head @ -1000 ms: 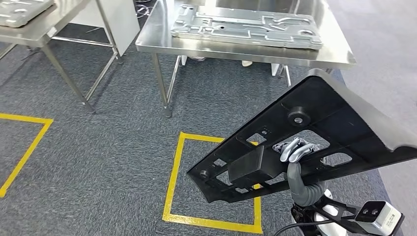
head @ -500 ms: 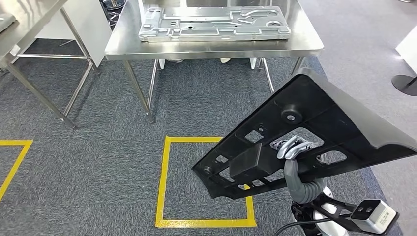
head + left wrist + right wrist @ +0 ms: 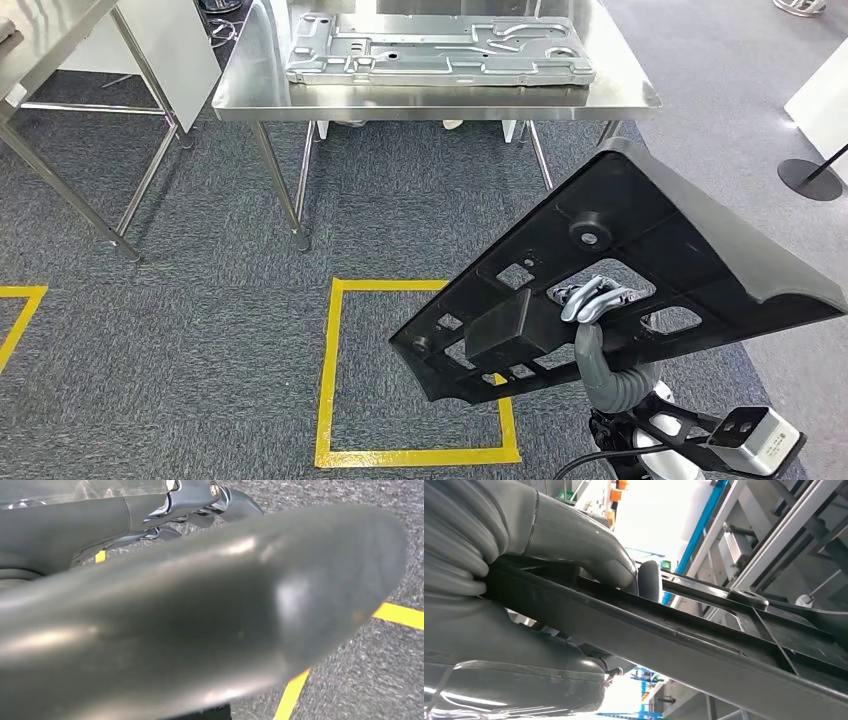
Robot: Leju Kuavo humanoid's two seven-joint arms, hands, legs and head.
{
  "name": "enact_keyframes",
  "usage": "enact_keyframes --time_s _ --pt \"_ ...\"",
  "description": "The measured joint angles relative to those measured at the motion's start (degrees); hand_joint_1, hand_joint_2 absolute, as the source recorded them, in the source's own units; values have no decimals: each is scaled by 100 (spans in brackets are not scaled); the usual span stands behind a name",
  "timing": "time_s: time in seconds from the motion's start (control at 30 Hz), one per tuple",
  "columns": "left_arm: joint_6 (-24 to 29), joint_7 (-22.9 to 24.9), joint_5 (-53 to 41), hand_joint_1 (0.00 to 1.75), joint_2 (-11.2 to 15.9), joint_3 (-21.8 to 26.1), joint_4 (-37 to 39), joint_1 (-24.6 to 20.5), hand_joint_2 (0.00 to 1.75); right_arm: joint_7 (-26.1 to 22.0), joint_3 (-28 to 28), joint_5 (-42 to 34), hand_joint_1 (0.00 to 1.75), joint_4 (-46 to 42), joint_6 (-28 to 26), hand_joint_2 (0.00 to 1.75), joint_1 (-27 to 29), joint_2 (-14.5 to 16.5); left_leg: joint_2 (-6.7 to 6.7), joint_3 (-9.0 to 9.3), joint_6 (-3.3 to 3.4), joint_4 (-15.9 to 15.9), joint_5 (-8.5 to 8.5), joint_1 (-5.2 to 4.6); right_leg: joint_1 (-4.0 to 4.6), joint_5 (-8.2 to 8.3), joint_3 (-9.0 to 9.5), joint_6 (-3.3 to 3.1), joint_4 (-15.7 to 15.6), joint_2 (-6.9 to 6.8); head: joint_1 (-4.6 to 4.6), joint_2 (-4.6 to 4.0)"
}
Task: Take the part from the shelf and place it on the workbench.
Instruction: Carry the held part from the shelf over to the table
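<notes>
Steel workbench (image 3: 600, 98) bearing grey metal plate (image 3: 440, 48), yellow tape square (image 3: 330, 370) on carpet (image 3: 180, 340)

Metal plate (image 3: 438, 50) on workbench (image 3: 620, 98), beyond floor square (image 3: 330, 370)

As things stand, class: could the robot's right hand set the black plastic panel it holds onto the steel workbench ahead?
Probably not yet. The right hand grips the black plastic panel through a cut-out, but grey carpet and a yellow floor square lie between it and the steel workbench.
</notes>
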Motion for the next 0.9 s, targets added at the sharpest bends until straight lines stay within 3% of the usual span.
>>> enact_keyframes --time_s 0.03,0.1,0.13,0.17,0.23,0.3,0.37,0.43,0.47,0.5,0.53,0.6,0.63,0.67,0.83,0.9 --pt "0 -8 2 0 0 -4 0 3 0 -1 4 1 175 13 2 175 -8 0 -1 44 -7 0 -29 -4 3 201 73 -21 -220 -5 -1 1" --pt "0 -22 7 0 -3 -8 0 4 0 -1 11 1 175 31 6 175 -42 0 0 147 -34 -4 -103 -16 29 654 437 -96 -1035 -33 -2 1" --pt "0 -28 9 0 -5 -9 0 1 0 -1 16 1 175 37 8 175 -68 0 3 180 -59 -5 -139 -25 50 768 597 -132 -1383 -49 -6 1" --pt "1 -34 10 0 -7 -9 0 -2 0 -1 20 1 175 42 9 175 -90 0 8 196 -86 -11 -169 -30 72 791 688 -163 -1581 -62 -11 1" --pt "2 -45 10 0 -9 -11 0 -10 0 -2 28 3 175 48 11 175 -117 0 28 224 -152 -48 -217 -29 100 715 736 -211 -1683 -55 -17 1" --pt "4 -60 10 0 -6 -13 -1 -20 0 -2 37 6 175 50 11 175 -129 0 47 269 -216 -22 -276 -21 69 680 830 -265 -1760 -32 -23 2" --pt "9 -74 11 0 -1 -14 -2 -29 0 -3 53 7 175 57 11 175 -155 1 42 60 -262 435 -458 -13 37 639 972 -315 -1844 -24 -56 2" --pt "15 -82 20 0 3 -15 -2 -16 0 -4 74 7 175 72 13 175 -173 2 32 -445 -294 1230 -682 -6 45 551 1087 -349 -1858 -22 -85 1" --pt "17 -83 24 0 4 -17 -2 -2 0 -4 83 7 175 81 13 175 -172 2 32 -680 -309 1522 -702 -2 47 498 1151 -352 -1857 -14 -86 1" --pt "18 -84 28 0 4 -19 -2 11 0 -4 92 7 175 88 13 175 -170 2 32 -829 -318 1615 -599 1 48 439 1225 -349 -1855 -3 -88 1" --pt "21 -84 31 0 6 -20 -2 20 0 -4 97 7 175 93 13 175 -170 2 32 -880 -319 1507 -395 3 48 378 1309 -342 -1854 10 -87 1" --pt "29 -83 41 0 17 -21 -1 26 0 -4 105 7 175 96 11 175 -171 2 21 -730 -294 840 175 1 46 229 1504 -313 -1858 30 -86 0" --pt "35 -82 50 0 24 -21 2 26 0 -4 107 5 175 100 11 175 -183 2 1 -636 -271 549 375 -6 55 161 1573 -286 -1845 38 -78 -1" --pt "40 -81 58 0 30 -22 5 22 0 -5 111 4 175 105 11 175 -196 2 -18 -555 -238 334 456 -20 56 105 1610 -253 -1834 45 -81 1" --pt "51 -72 81 0 38 -28 9 -6 0 -7 131 -2 175 114 13 175 -253 2 -39 -427 -61 138 300 -16 48 -56 1592 -98 -1747 32 -74 1" --pt "54 -75 93 0 36 -29 9 -6 0 -7 134 -3 175 114 13 175 -276 3 -33 -340 -9 88 251 1 31 -253 1256 -44 -1151 6 -57 1"
